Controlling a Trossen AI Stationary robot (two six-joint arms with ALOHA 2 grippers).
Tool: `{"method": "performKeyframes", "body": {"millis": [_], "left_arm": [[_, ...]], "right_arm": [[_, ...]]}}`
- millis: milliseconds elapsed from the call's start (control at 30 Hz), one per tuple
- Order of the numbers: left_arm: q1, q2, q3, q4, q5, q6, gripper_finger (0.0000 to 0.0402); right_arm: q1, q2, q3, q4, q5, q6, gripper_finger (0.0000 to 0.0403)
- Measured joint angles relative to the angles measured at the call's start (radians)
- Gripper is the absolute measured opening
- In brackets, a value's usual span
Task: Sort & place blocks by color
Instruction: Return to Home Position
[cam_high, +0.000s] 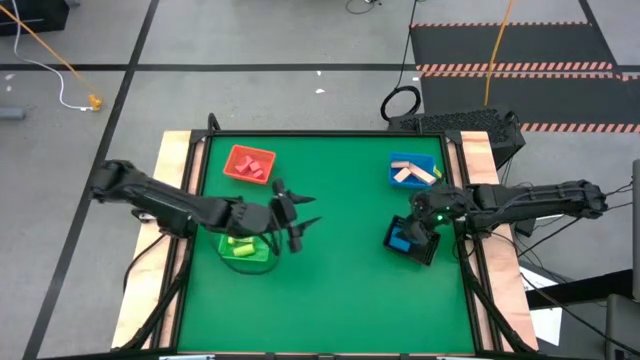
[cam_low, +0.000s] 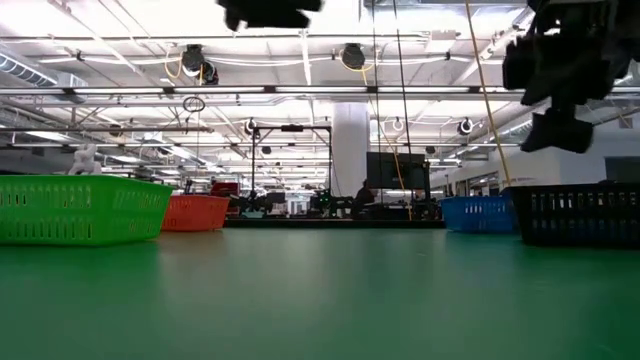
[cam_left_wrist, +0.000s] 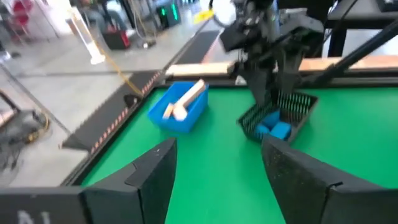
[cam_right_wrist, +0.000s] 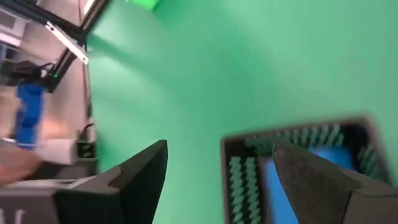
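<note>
High view: the right tool (cam_high: 425, 228) hangs spread and empty directly over the black basket (cam_high: 420, 256), with the blue blocks (cam_high: 400, 241) just beneath it. The left tool (cam_high: 300, 222), also spread and empty, hovers beside the green basket (cam_high: 252, 266).

Low view: level with the surface (cam_low: 320, 300), the right tool stands clear above the black basket's rim.

Left wrist view: no loose block lies ahead of its fingers (cam_left_wrist: 149, 180).

Right wrist view: the right-hand finger partly hides the blue blocks below.

The retreat likely calls for a lift straight up first.

Table (cam_high: 340, 290) middle open between baskets (cam_low: 75, 208) and left fingers (cam_left_wrist: 152, 180).
</note>
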Motion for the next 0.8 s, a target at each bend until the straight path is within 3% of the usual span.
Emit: {"method": "performKeyframes", "body": {"millis": [200,333,567,800], "left_arm": [[-0.033,-0.215,-0.081,-0.213,-0.007,-0.118,0.0212],[-0.080,-0.393,-0.191,-0.229,-0.030,-0.190,0.0203],[-0.208,-0.641,-0.410,-0.070,-0.115,-0.188,0.0200],[-0.270,-0.733,-0.599,0.148,-0.116,-0.158,0.0200]], "right_arm": [[0.000,-0.004,0.000,0.042,0.213,-0.195,0.0281],[0.000,-0.007,0.000,0.102,0.299,-0.292,0.0281],[0.000,-0.009,-0.041,0.338,0.306,-0.420,0.0281],[0.000,-0.008,-0.208,0.689,0.303,-0.435,0.0281]]}}
